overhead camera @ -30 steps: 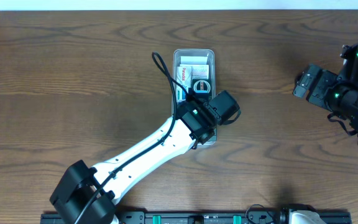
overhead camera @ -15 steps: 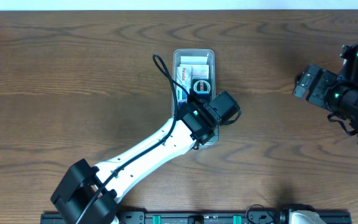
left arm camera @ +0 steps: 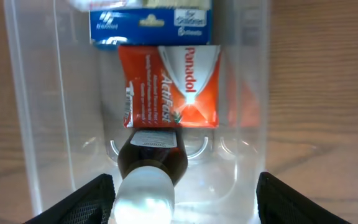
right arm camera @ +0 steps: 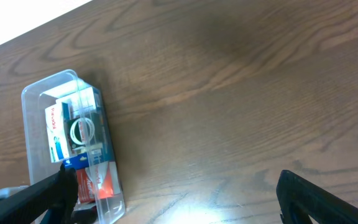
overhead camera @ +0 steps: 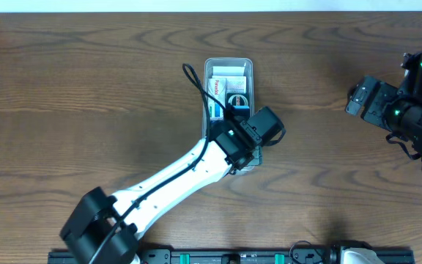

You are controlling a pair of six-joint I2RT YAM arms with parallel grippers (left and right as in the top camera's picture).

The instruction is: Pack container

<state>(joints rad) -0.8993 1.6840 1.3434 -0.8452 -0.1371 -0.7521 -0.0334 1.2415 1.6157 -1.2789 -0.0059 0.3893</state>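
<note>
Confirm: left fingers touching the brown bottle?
Cannot tell. Left wrist view: cap of the brown bottle borders one finger, no plain gap; the other finger is well clear.

Container mid-surface, left arm over its near end, right arm off to the side

The container (overhead camera: 229, 66) lies lengthwise on the surface (overhead camera: 86, 110), toward the far edge. Inside, at its near end, a bottle (left arm camera: 151, 155) lies cap toward the left gripper (left arm camera: 185, 205), between its spread fingers and touching neither. Just beyond the bottle lies the Panadol box (left arm camera: 173, 87), and behind that another box (left arm camera: 151, 22). The right gripper (overhead camera: 357, 99) hangs well apart at the right edge.
</note>
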